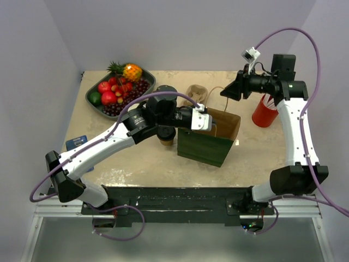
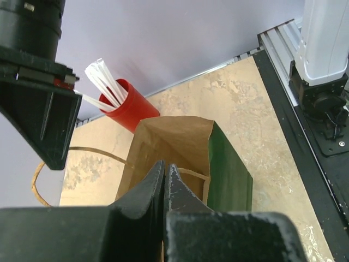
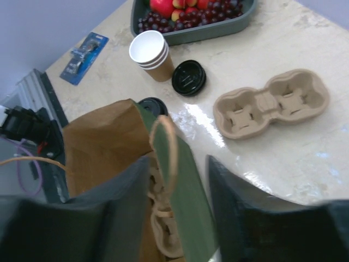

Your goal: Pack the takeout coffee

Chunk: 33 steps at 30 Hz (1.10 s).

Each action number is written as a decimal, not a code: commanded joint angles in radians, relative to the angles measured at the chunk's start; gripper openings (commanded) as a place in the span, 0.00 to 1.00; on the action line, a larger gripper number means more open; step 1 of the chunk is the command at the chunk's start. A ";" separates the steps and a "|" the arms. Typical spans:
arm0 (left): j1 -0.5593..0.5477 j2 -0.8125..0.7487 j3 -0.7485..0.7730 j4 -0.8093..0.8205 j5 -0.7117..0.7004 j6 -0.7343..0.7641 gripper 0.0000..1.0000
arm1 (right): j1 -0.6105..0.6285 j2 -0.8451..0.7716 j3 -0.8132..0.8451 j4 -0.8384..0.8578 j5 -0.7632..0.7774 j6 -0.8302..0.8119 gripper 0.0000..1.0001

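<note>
Top external view, and the left arm is stretched across the table to the green paper bag (image 1: pixel 210 143), the left gripper (image 1: pixel 200 121) right at the bag's upper left corner. On the left wrist camera its fingers (image 2: pixel 150 191) are pressed tight together at the near rim of the open bag; whether a fold of paper is nipped between them, I cannot tell. Over on the right, the right gripper (image 3: pixel 177 161) hangs above the bag mouth with its fingers about half open and nothing in them, the twine handle (image 3: pixel 166 147) showing in the gap. Now, where is the coffee? All of it out on the table: a lidded cup (image 1: pixel 166 137) stands just beside the bag's left side, under the left arm. A stack of open cups (image 3: pixel 150 52), white inside, waits farther off near the fruit tray (image 3: pixel 218 31), and a loose lid (image 3: pixel 189 77) lies right next to that stack. One pulp carrier (image 3: pixel 270 106) sits empty on the table, and a tan pulp shape down in the bag (image 3: pixel 163 237) looks like a second carrier. No cup shows inside the bag, so by my reading the packing has barely begun: bag open, cups to go in.
</note>
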 commanded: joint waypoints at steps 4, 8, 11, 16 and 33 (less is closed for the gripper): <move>0.005 0.003 0.112 -0.016 -0.001 0.015 0.00 | 0.028 0.016 0.105 0.047 -0.022 0.030 0.00; 0.005 0.018 0.198 -0.018 -0.019 0.013 0.00 | 0.028 0.013 0.206 0.089 -0.040 0.073 0.00; 0.005 0.018 0.250 -0.019 -0.034 0.032 0.00 | 0.014 0.029 0.278 0.131 -0.046 0.154 0.00; 0.005 0.021 0.309 -0.019 -0.060 0.059 0.00 | -0.027 0.060 0.372 0.223 -0.080 0.276 0.00; 0.005 0.041 0.335 -0.002 -0.036 0.064 0.00 | -0.046 0.072 0.380 0.246 -0.117 0.339 0.00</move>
